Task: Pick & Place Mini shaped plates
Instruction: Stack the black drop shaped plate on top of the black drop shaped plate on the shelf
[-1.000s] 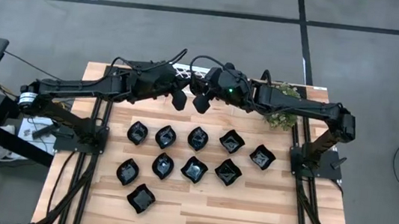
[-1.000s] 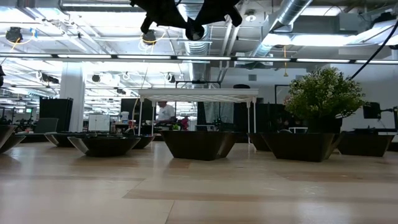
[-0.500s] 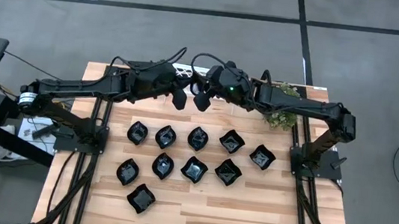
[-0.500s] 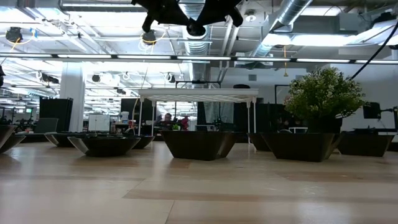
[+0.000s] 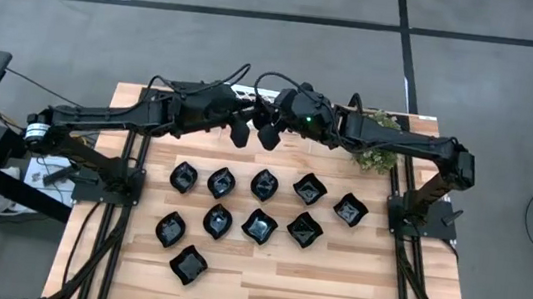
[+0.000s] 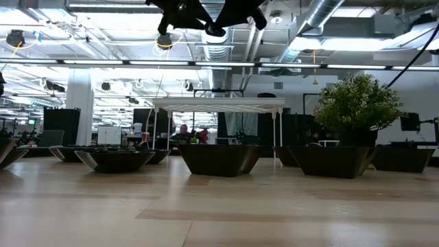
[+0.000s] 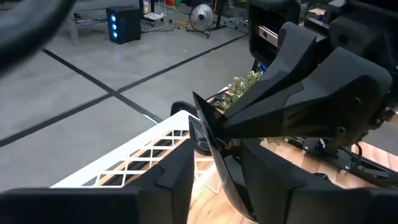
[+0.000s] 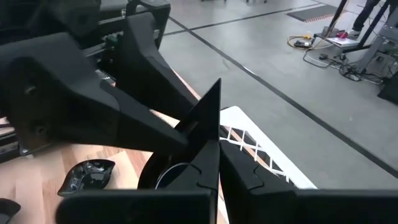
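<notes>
Passing a dish claw to claw above the rack

**Right wrist view.** The right claw [image 8: 219,162] is clamped on one mini shaped plate [image 8: 215,112], its fingers pressed together on the lower rim. The plate stands on edge, thin side toward the camera, with one pointed corner up, so its long axis runs roughly upright. The left claw [image 8: 193,121] reaches in from the opposite side, and its two wedge fingers flank the same plate. This reads as a hand-over: gripped by the rim, the plate leaves both faces free for the other arm. Behind lies the white lattice rack [image 8: 261,149], and one loose dish [image 8: 87,174] rests on the bench [image 8: 37,180].

**Left wrist view.** The left claw's fingers stand apart with the plate's edge between them. A gap shows beside one finger, so I judge that this claw is letting go, not gripping. Here too the plate rises steeply, tip upward.

**High view.** Both claws meet at the bench's back edge over the rack, too close together to show the held plate. Ten other plates [image 5: 265,184] lie flat in loose rows mid-bench, well apart from the claws. A small green plant [image 5: 378,142] sits at the back right.

**Low view.** Both claws hang at the upper edge, high above the rack. The resting plates sit level in a line, open sides up.
</notes>
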Controlling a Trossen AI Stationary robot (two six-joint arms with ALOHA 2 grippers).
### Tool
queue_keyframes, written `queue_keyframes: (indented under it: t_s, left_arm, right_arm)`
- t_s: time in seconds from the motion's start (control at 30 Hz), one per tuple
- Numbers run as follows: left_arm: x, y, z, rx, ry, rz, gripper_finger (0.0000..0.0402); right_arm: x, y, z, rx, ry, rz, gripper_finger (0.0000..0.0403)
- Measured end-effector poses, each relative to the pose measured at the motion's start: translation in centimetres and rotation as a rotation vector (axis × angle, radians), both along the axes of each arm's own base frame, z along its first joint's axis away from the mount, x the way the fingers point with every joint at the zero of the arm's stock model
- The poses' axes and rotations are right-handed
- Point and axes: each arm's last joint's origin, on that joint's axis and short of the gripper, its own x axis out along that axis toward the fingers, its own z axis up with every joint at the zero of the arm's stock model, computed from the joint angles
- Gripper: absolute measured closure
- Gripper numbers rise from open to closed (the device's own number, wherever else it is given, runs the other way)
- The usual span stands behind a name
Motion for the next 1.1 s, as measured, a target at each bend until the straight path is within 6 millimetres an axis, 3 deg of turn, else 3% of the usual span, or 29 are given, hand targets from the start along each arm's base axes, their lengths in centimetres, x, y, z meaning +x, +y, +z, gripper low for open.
queue_keyframes:
  t_s: [0.3,0.47,0.73,0.9,1.1]
  left_arm:
    - [-0.2,0.3,0.0,0.047,0.031,0.005,0.0221]
    - [-1.3,0.7,1.3,0.06,-0.004,0.031,0.0207]
    - [-5.2,1.0,2.4,0.087,-0.05,0.068,0.0203]
    - [-7.9,0.6,1.8,0.09,-0.079,0.083,0.0204]
    - [-9.7,0.1,0.5,0.103,-0.137,0.085,0.0205]
  right_arm:
    - [-0.3,-0.8,-0.2,0.0,0.025,-0.063,0.0403]
    - [-0.8,-1.9,-0.8,0.044,0.058,-0.138,0.0403]
    - [-2.2,-4.7,-1.1,0.213,-0.006,-0.312,0.0403]
    - [-3.9,-6.5,-2.1,0.388,-0.016,-0.493,0.0403]
    - [-5.3,-7.0,-2.6,0.551,-0.047,-0.637,0.0403]
